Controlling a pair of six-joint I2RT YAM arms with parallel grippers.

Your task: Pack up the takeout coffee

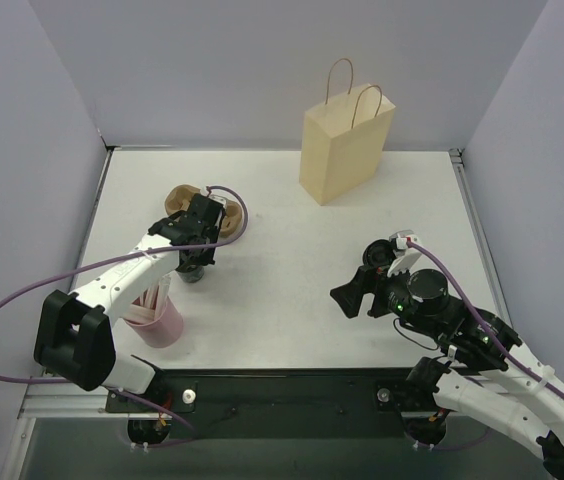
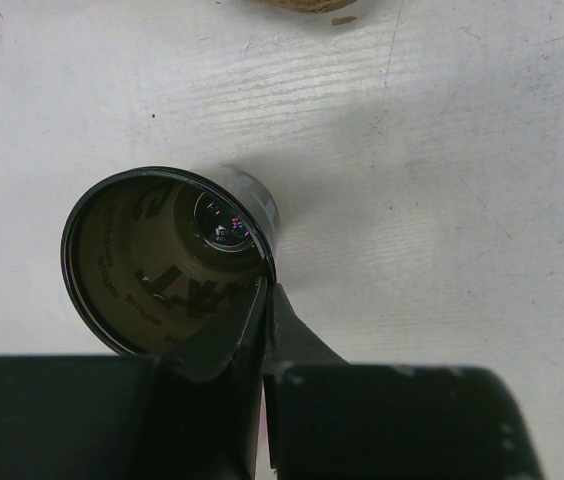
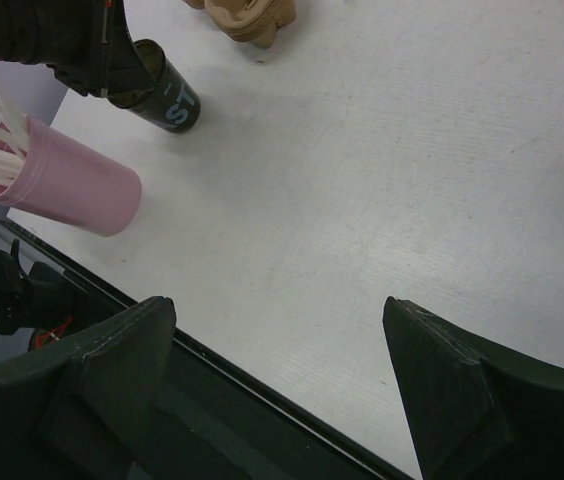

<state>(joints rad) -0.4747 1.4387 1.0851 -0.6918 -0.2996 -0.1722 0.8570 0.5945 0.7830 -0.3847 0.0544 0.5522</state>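
Over by the pulp tray [image 1: 176, 200], left on the worktop [image 1: 292, 250], the left end effector [image 2: 265, 290] pinches the takeout coffee [image 2: 152, 260] by its rim; I'd carry it level to the paper bag [image 1: 342, 140]. The right end effector [image 3: 277, 310] gapes wide.

We are overlooking the desk [image 1: 292, 250] from above. Our wrist cameras are both viewing the takeout coffee [image 2: 167, 262], left nearest.

The small black cylindrical plastic cup [image 1: 195, 272] stands upright on the white table [image 1: 292, 260], left of centre in the top view and largely hidden there. At the upper left of the right wrist view, pale teal lettering shows on its side. Its mouth is open, olive-brown inside, and the left gripper [image 2: 263, 305] pinches the rim wall.
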